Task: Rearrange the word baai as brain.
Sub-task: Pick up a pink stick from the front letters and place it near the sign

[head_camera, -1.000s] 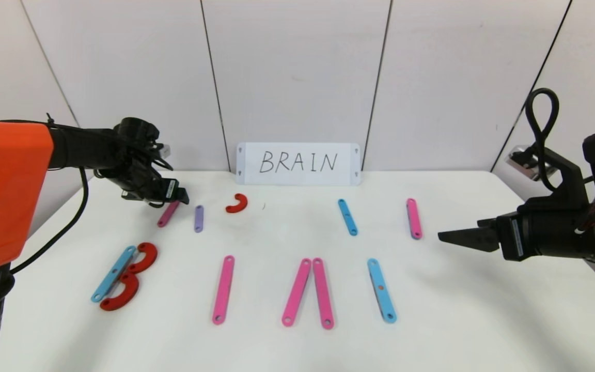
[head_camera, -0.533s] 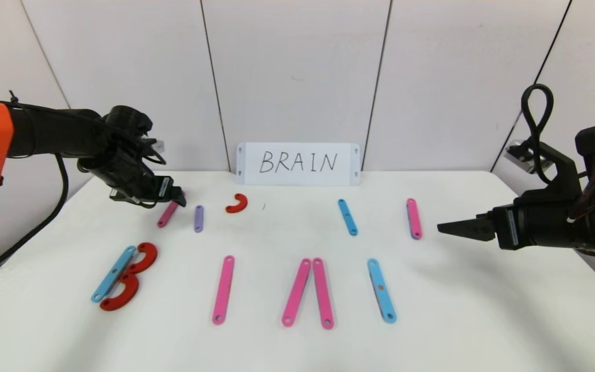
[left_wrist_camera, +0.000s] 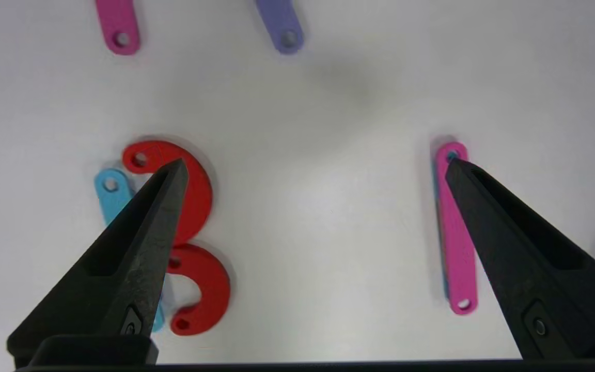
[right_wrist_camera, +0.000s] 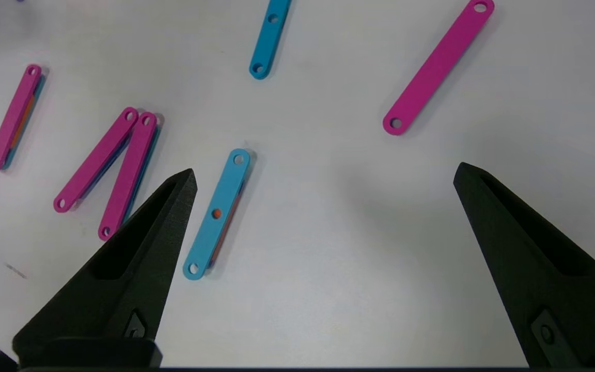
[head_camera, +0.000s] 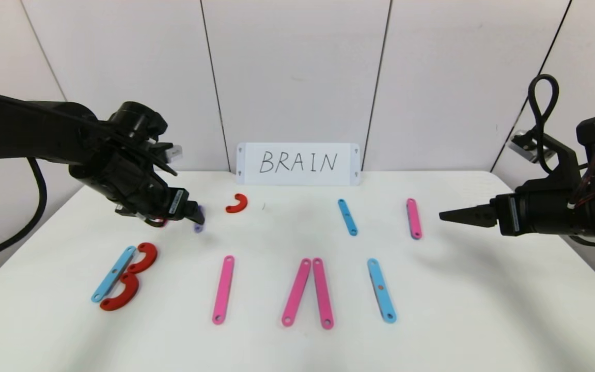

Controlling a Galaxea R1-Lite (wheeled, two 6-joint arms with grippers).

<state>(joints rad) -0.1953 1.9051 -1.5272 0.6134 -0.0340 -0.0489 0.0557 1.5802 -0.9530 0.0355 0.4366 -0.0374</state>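
Left end effector (head_camera: 194, 214) released, hovering over purple strip (head_camera: 198, 227), far left of tabletop (head_camera: 457, 310). Right end effector (head_camera: 450, 216) released, right side. Letters biai (head_camera: 297, 292) along near row.

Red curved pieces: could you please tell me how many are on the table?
3: two stacked against the blue strip at front left, one alone near the card. None seems hidden.

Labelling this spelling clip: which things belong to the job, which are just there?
Job: B of light-blue strip and red curves; long pink strip; pink strip pair; long light-blue strip; spare red curve; purple strip by the open left hand; short blue strip; short pink strip.
Just there: BRAIN card; table; open right hand, parked right.
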